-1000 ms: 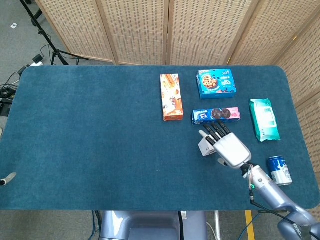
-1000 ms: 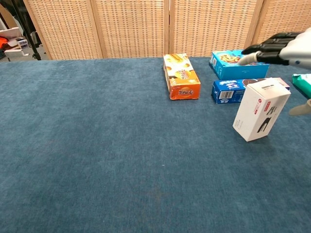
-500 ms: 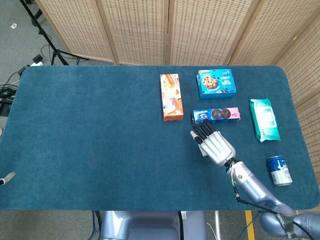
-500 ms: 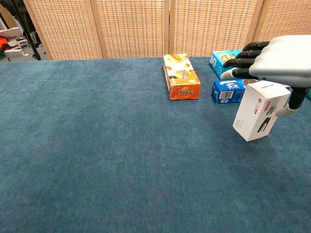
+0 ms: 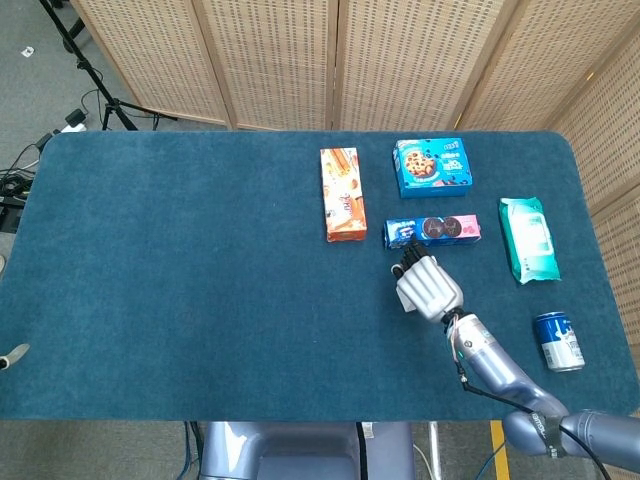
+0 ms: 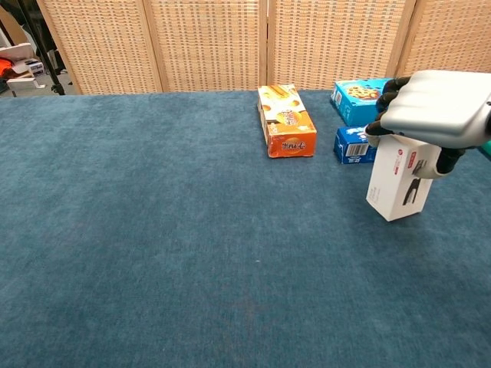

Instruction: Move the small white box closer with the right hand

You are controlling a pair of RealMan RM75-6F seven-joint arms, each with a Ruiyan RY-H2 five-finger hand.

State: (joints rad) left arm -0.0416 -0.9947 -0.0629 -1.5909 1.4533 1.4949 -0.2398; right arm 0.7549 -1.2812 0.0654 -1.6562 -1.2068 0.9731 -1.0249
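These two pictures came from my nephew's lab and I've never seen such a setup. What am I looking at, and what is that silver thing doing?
It is a robot with two arms ending in mechanical hands, working at a blue table. One picture looks down from its head, the other looks forward from its chest. The silver thing is its right hand, lying over the top of the small white box, fingers curled over the far edge; a firm grip isn't certain. Only a fingertip of the left hand is visible, at the left edge. Also on the table: an orange box, a blue cookie box, a long cookie pack, a green wipes pack and a can.
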